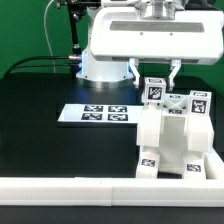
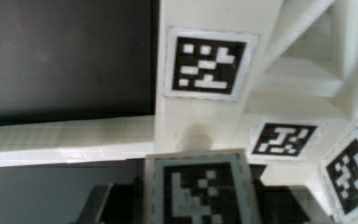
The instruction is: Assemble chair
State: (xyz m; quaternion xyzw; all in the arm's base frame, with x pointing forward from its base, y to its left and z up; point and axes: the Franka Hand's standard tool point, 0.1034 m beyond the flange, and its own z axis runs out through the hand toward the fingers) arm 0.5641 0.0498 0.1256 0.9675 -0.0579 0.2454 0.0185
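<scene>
The two-finger gripper (image 1: 155, 80) sits right of centre in the exterior view, seemingly clamped on a tagged post of the white blocky plastic chair (image 1: 172, 140) (lower right, behind the long white rail (image 1: 70, 187)).

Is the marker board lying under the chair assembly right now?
No. In the exterior view the marker board lies flat on the black table, apart from the chair, toward that view's left.

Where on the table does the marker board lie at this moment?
In the exterior view, the marker board lies flat on the black table, left of the chair and in front of the robot's base.
</scene>
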